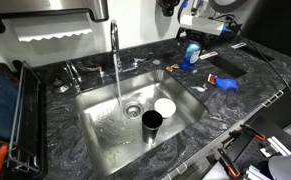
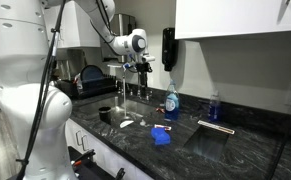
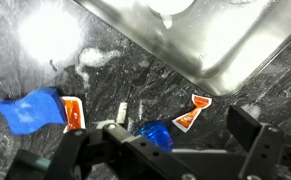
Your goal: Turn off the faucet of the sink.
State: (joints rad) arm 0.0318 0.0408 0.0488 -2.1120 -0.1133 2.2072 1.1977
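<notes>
The chrome gooseneck faucet [image 1: 114, 38] stands behind the steel sink [image 1: 105, 125], and a stream of water runs from its spout into the basin. Small chrome handles [image 1: 73, 70] sit at its base. My gripper [image 1: 200, 25] is open and empty. It hangs above the counter to the side of the faucet, over the blue dish-soap bottle [image 1: 190, 55]. It also shows in an exterior view [image 2: 135, 66]. In the wrist view my fingers [image 3: 160, 152] are spread wide above the bottle's blue cap [image 3: 155, 133], with a sink corner [image 3: 200, 45] at the top.
A black cup [image 1: 152, 122] and a white bowl [image 1: 165, 106] sit in the basin. A blue object [image 1: 225, 82] and two orange-white packets [image 3: 190, 112] lie on the dark stone counter. A black dish rack [image 1: 20, 110] stands beside the sink.
</notes>
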